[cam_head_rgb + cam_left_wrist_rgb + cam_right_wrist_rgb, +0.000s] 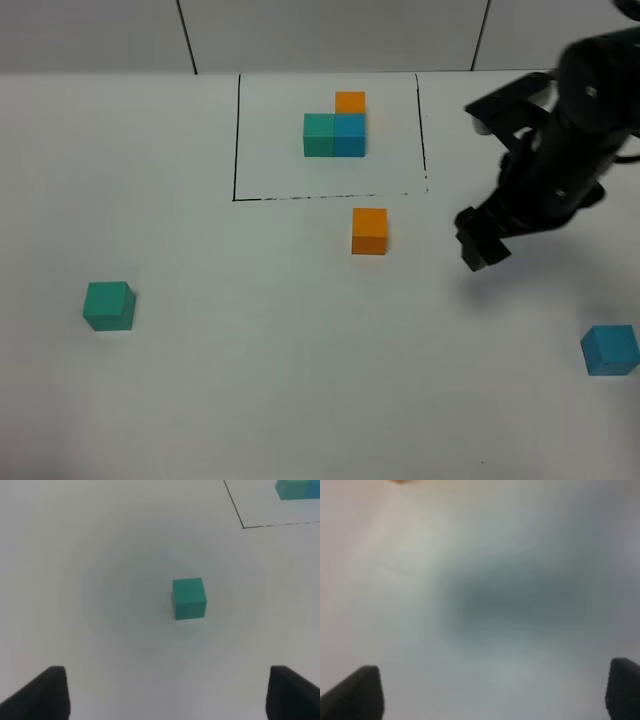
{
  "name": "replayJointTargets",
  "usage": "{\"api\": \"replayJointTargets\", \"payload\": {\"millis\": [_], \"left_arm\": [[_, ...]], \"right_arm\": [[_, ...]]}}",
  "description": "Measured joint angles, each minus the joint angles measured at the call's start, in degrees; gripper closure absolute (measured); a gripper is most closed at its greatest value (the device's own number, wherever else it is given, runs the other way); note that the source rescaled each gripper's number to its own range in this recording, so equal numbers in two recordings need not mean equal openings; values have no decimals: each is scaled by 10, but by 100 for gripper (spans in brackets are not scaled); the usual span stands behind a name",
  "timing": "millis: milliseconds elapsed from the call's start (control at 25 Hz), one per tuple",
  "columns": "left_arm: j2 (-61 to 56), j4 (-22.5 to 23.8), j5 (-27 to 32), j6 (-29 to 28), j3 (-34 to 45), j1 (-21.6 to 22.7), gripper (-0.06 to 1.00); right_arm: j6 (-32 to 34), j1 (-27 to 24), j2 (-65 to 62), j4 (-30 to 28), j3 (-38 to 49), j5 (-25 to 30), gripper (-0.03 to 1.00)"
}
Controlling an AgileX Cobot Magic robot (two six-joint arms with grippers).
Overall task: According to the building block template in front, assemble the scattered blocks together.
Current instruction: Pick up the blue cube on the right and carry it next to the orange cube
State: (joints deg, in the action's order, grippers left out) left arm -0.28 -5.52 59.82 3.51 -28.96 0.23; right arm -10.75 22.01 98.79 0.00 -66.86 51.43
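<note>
Exterior high view: the template, an L of teal, blue and orange cubes, sits inside a black frame drawn on the white worktop. The three loose blocks all lie outside that frame. The orange block is just beyond the frame's near edge. The teal block is well away off the frame's near-left corner, and the blue block is well away off its near-right corner. None of them touches another.

The right fingers hang over bare worktop to the right of the frame's near-right corner, between the orange and blue blocks, and are not over either one. In the right wrist view the right fingers are spread wide with nothing between them. In the left wrist view the left fingers are just as wide and empty, with the teal block centred ahead of them and the frame's corner beyond it.

The blocks look like plain matte cubes, so they are probably light, rigid and not fragile. Their flat faces should grip well, but on this smooth worktop a light cube will likely slide or twist if one finger touches it first. The best hold is on two opposite side faces, squarely and at mid-height, with the fingers parallel to the cube's edges. That leaves the faces that must butt against neighbouring blocks free.
</note>
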Motion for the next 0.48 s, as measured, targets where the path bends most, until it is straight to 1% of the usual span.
{"api": "replayJointTargets", "payload": {"millis": [40, 120, 240, 360, 480], "left_arm": [[0, 0, 0, 0, 0, 0, 18], [0, 0, 0, 0, 0, 0, 18], [0, 0, 0, 0, 0, 0, 18], [0, 0, 0, 0, 0, 0, 18], [0, 0, 0, 0, 0, 0, 18]], "right_arm": [[24, -11, -38, 0, 34, -13, 17], [80, -31, -105, -21, 107, -26, 17], [147, -53, -191, -54, 184, -29, 17], [182, -77, -238, -60, 232, -30, 17], [193, -104, -246, -56, 258, -33, 17]]}}
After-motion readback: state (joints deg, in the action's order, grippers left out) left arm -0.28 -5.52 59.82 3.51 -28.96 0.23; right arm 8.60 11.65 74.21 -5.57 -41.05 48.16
